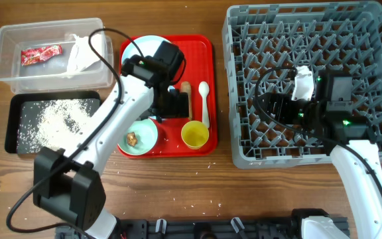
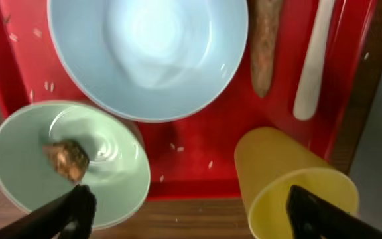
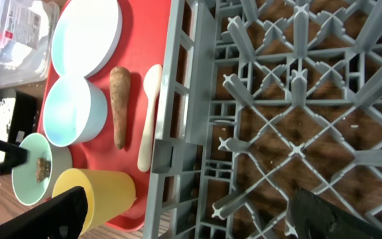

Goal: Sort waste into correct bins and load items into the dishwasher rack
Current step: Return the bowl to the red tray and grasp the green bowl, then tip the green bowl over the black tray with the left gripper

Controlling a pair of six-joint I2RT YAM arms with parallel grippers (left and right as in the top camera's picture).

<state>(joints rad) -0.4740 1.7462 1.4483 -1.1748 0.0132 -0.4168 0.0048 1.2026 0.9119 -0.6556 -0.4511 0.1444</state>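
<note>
Over the red tray (image 1: 201, 46), the left gripper (image 2: 190, 199) is spread wide and empty above the mint green bowl (image 2: 25, 153), which holds the brown lump (image 2: 66, 159), and the yellow cup (image 2: 284, 166), while the right gripper (image 3: 190, 198) is wide apart, empty, above the dishwasher rack (image 1: 370, 40).

wrapper (image 1: 40, 54), paper (image 1: 83, 56) in clear tub (image 1: 5, 76) | rice (image 1: 58, 123) in black tray (image 1: 10, 126) | lump (image 1: 132, 139) in mint bowl (image 1: 146, 133)
</note>
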